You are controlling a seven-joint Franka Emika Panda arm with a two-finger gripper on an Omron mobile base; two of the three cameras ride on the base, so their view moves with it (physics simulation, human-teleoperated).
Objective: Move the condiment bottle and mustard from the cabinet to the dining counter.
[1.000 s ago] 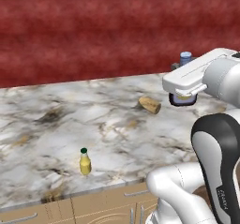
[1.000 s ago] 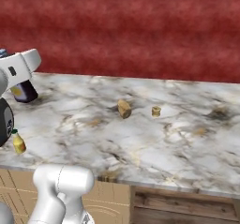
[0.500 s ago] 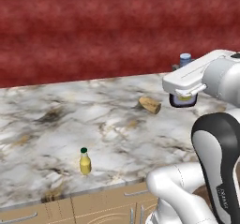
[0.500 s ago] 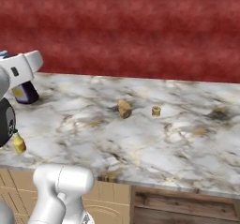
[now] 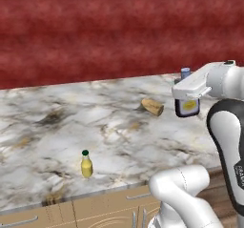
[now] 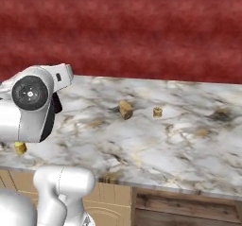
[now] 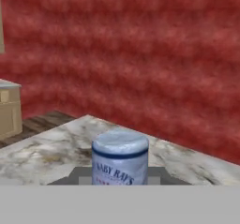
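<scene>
Wall [image 5: 95, 26]: deep red, mottled, across the top of both base views.
Table [image 5: 62, 127]: white marble with grey and gold veins, tan drawers [image 5: 95, 210] below at the bottom edge.
Hand [image 5: 187, 100]: at the right of the left base view, closed narrowly around the condiment bottle [image 5: 187, 104], held above the table.
Hand view: pale cap and label lettering of the bottle [image 7: 120, 158], close up at bottom centre.
Mustard [image 5: 86, 164]: upright, lower left of centre, near the table's front edge.
Tan cup [image 5: 153, 106]: on its side, centre right.
Right base view: a second small tan piece [image 6: 157, 112] beside the cup [image 6: 125, 109].

The claw [image 5: 187, 98] hangs from the horizontal forearm, clamped partway.
</scene>
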